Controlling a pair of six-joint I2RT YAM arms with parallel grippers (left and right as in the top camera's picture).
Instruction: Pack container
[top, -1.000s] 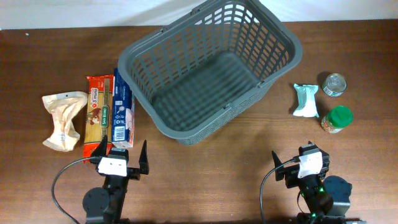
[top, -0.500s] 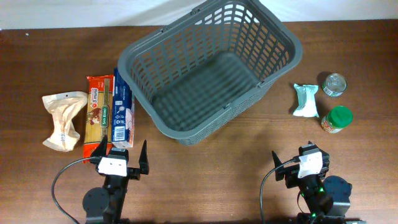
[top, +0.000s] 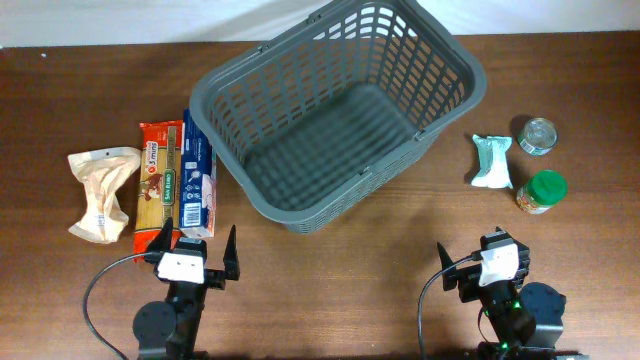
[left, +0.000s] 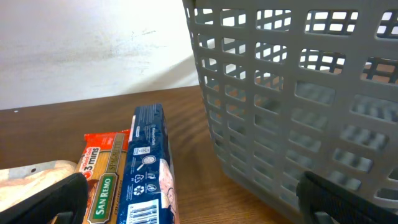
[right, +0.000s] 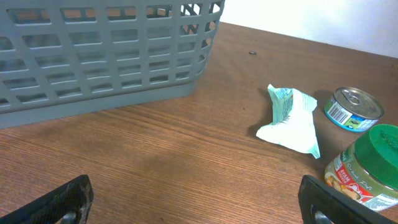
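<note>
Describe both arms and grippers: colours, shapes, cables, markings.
Black throughout: the left gripper and right gripper have slim tapered fingers and a white block on top. A black cable loops out beside each. Green lights glow behind the right one only.

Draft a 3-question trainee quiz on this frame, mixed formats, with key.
1. True or false: the basket already holds a grocery.
2. Fill in: the left gripper and the right gripper both stand ____ and hold nothing.
3. The blue box lies: A) inside the basket; B) on the table, left of the basket, next to the orange pasta pack; C) between the left gripper's fingers.

Key: 1 false; 2 open; 3 B.
</note>
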